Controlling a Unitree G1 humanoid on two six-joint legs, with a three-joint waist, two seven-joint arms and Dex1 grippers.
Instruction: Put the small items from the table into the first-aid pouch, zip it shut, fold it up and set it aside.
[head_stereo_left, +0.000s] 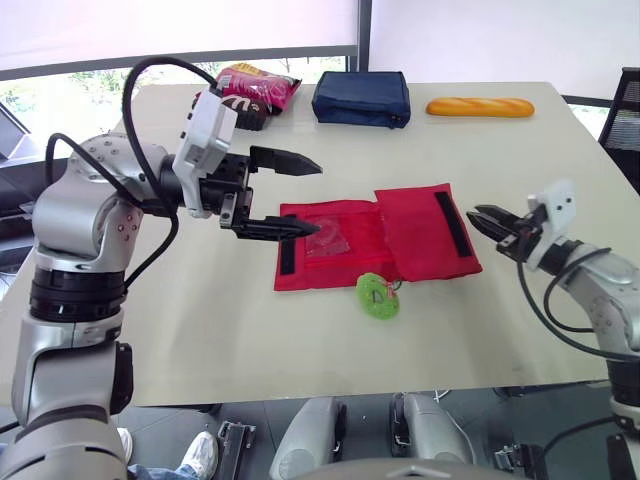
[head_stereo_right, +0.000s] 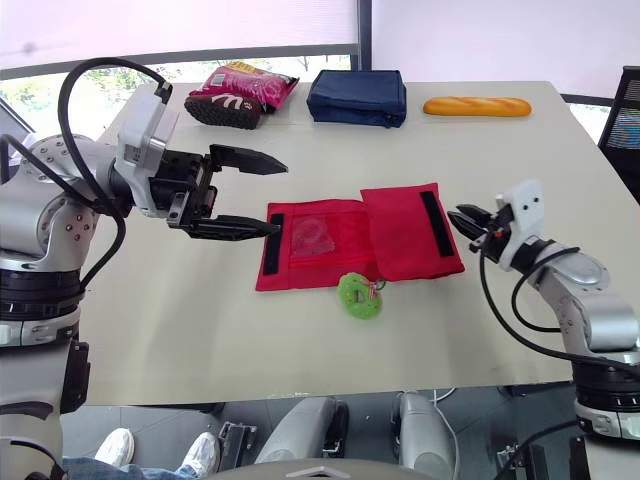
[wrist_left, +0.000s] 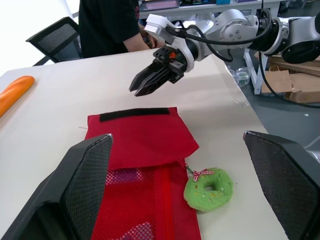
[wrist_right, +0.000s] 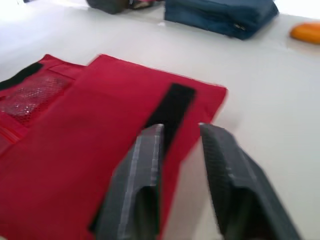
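One red pouch (head_stereo_left: 420, 235), one green charm (head_stereo_left: 378, 296), left gripper (head_stereo_left: 318, 198) wide, right gripper (head_stereo_left: 474, 216) narrow.

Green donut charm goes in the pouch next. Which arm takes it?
Left, probably. The left gripper hovers over the mesh end of the red pouch, fingers wide open, and its wrist view frames the green donut charm between them. The right gripper sits at the folded flap, fingers barely apart.

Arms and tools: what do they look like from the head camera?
Both arms are silver-grey metal with rounded joints and loose black cables. The left tool and right tool each have a white housing and two black, tapered, mesh-textured fingers.
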